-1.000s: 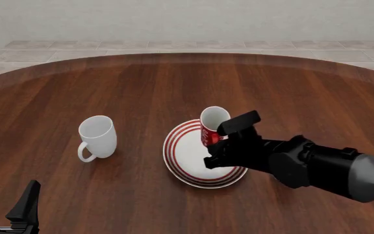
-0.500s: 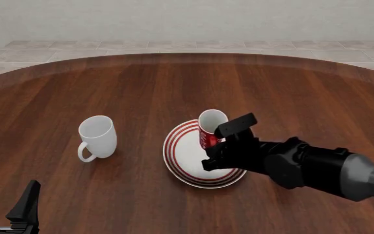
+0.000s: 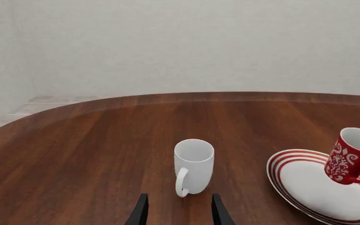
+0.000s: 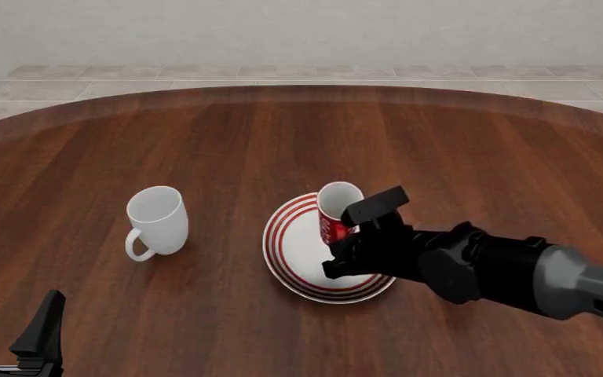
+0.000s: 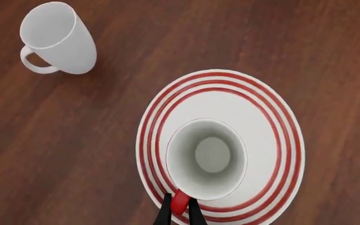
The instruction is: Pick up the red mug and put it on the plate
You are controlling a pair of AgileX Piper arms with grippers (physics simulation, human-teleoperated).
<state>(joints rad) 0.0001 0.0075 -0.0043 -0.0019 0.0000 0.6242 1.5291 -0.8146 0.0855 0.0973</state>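
Dark polished wood table (image 4: 280, 126), curved far edge, pale tiled floor and plain wall beyond. Far left, the left gripper (image 4: 13, 326) sits low at the near edge, fingers spread with nothing between them; ahead of its tips stands the plain white ceramic mug (image 4: 157, 221), upright, bare wood all round it. Moving right: the round white plate with red rings (image 4: 296, 251), and over it the tall red patterned mug (image 4: 339, 210), tilted. The right gripper (image 5: 179, 210) has its fingers pinched on the red handle. Whether the mug's base touches the plate is hard to say; the black wrist hides it.
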